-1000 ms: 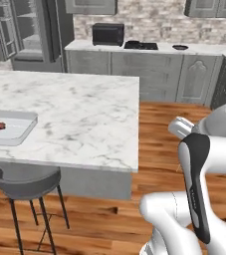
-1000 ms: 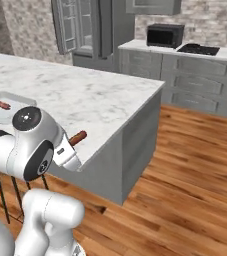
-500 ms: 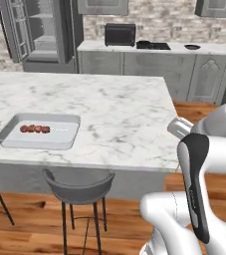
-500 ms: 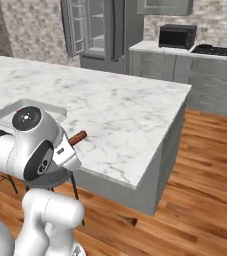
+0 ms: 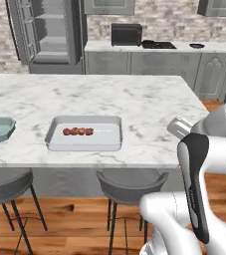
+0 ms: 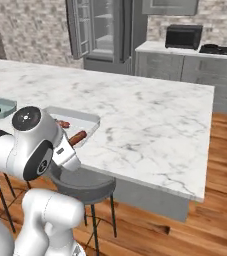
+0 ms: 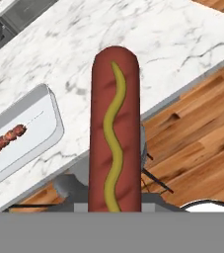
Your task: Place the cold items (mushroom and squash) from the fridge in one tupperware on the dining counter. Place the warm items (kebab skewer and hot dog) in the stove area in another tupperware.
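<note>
Base rolled along desk (image 5: 134, 104); tray (image 5: 84, 133) with skewer (image 5: 77, 131) now ahead near front edge. Gripper pinching hot dog (image 7: 114, 133); lower level beside skewer.

Can't read a single word, label, brand or number anywhere here.
</note>
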